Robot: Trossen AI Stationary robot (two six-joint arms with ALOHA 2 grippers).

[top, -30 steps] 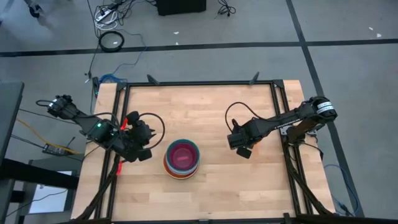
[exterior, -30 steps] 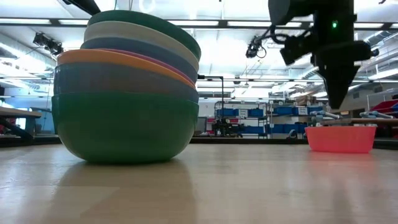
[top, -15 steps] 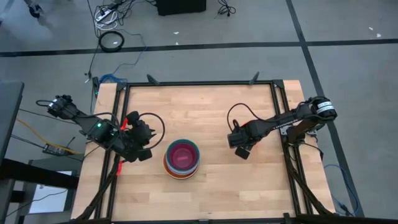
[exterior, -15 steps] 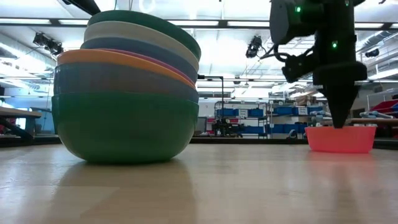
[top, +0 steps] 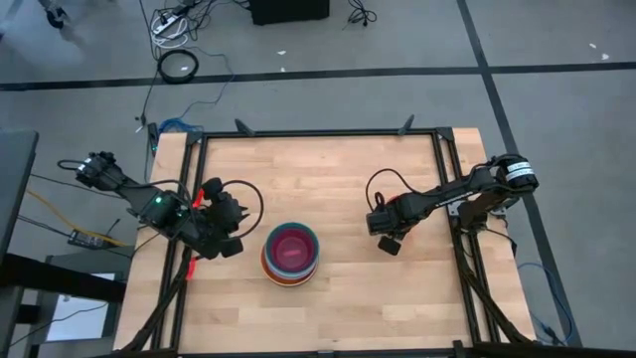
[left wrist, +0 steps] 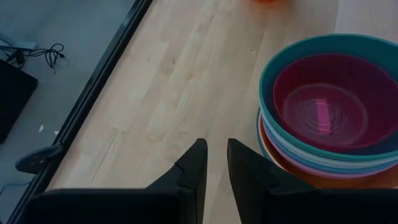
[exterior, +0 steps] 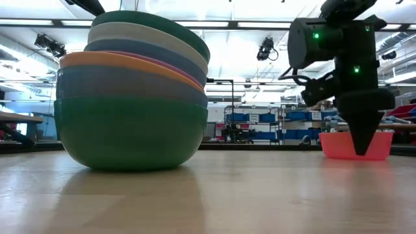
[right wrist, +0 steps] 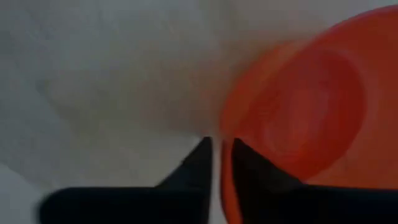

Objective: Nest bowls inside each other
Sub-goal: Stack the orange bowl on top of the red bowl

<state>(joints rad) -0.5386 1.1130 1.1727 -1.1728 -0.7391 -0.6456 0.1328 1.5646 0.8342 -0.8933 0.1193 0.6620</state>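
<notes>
While all the other bowls [top: 291,254] already sit nested at six o'clock on the desk [top: 318,169], one red-orange bowl [exterior: 355,144] remains at three o'clock; my right end effector [right wrist: 221,163] pinches its rim, and my left end effector [left wrist: 212,163], fingers nearly together, waits beside the stack.

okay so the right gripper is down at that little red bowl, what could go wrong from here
The right gripper pinches only the thin rim of the small red-orange bowl, so the bowl could slip or tip when lifted. The stack of bowls already sits slightly tilted, so a rough drop-in might shift it. The left gripper waits close beside the stack and could get bumped.
</notes>
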